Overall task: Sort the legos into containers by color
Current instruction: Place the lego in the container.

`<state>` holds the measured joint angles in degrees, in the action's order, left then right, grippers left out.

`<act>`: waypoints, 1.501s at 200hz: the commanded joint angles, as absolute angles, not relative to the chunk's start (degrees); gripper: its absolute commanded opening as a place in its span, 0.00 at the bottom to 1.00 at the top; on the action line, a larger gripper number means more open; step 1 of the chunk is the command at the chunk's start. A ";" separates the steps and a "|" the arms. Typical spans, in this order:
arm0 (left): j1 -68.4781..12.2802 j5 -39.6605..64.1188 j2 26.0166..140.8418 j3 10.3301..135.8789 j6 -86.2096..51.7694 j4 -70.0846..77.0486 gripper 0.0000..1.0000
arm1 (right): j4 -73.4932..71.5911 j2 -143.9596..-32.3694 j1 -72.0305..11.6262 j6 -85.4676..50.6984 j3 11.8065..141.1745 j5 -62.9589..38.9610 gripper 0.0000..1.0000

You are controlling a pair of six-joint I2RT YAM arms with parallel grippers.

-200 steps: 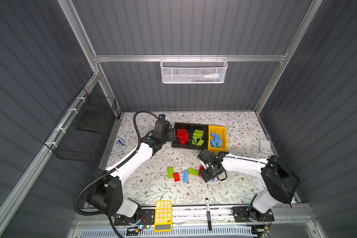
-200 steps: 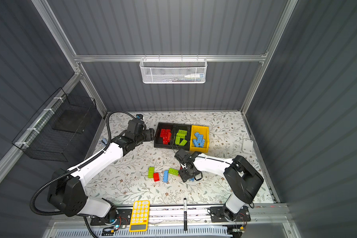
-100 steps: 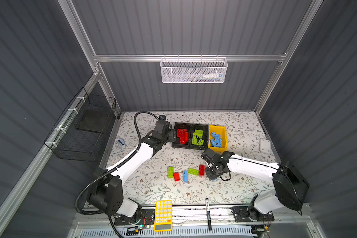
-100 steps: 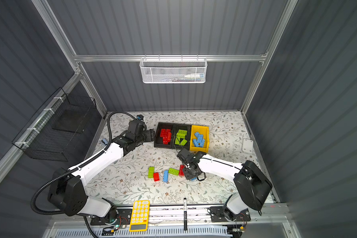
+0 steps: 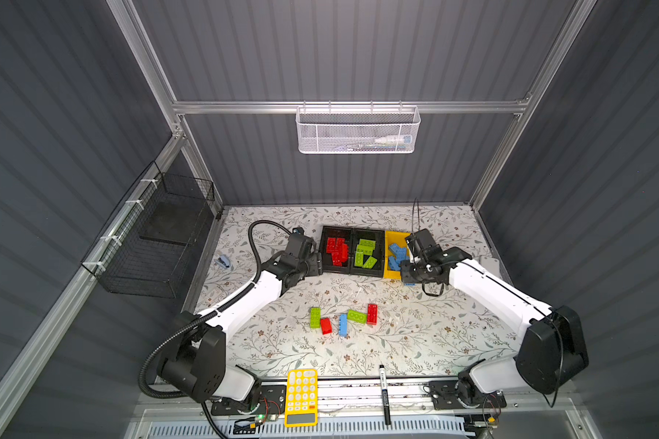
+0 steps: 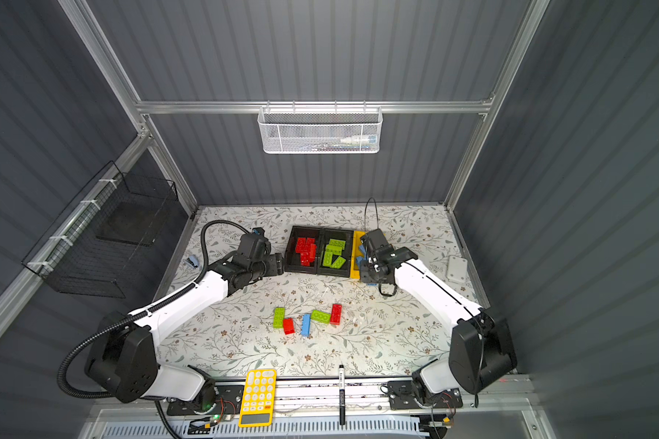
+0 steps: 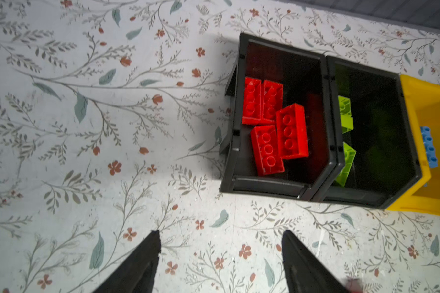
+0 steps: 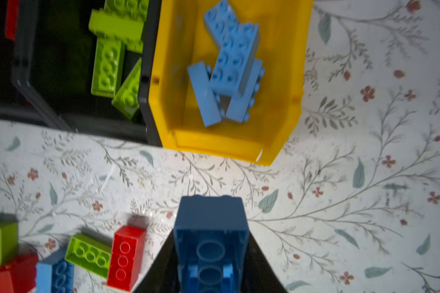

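1. in both top views the right gripper [image 5: 408,275] hangs at the near edge of the yellow plastic bin [image 5: 396,236], right of the frame's centre. the left gripper [image 5: 317,264] sits just beside the black plastic bin [image 5: 337,229] of red bricks [image 5: 336,249], left of centre. five loose bricks [image 5: 343,323], two green, two red and one blue, lie clustered on the floral mat [image 5: 415,334] in the lower middle.
2. in the left wrist view the left gripper's fingers [image 7: 148,261] stand apart over bare mat, holding nothing. the black plastic bin lies beyond them.
3. in the right wrist view the right gripper is clamped on a blue rectangular brick [image 8: 210,228], short of the yellow plastic bin, where other blue bricks [image 8: 229,63] are piled.
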<state>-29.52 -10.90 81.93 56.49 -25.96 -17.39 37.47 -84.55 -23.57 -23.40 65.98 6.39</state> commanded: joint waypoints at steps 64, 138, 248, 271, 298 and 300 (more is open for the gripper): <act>-29.36 -4.90 76.07 45.39 -34.71 -19.09 0.77 | 36.65 -106.58 -17.23 -23.22 87.11 3.06 0.34; -29.34 -3.69 76.81 44.44 -35.01 -20.74 0.78 | 36.54 -112.16 -17.14 -24.06 92.34 1.35 0.56; -33.96 -1.83 82.11 41.68 -39.63 -18.55 0.78 | 34.10 -101.03 -15.57 -25.05 81.95 2.87 0.61; -36.29 -2.92 83.69 42.31 -39.31 -19.10 0.78 | 33.74 -100.12 -15.30 -25.42 80.24 2.76 0.61; -37.83 -3.99 85.48 42.58 -38.48 -20.16 0.75 | 33.19 -99.67 -15.12 -25.99 79.03 2.49 0.61; -37.85 -4.03 85.66 42.53 -38.49 -20.20 0.75 | 33.19 -99.62 -15.12 -26.05 78.97 2.40 0.61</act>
<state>-36.91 -2.59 84.03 42.33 -38.41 -19.07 33.78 -100.73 -15.57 -25.08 80.18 1.89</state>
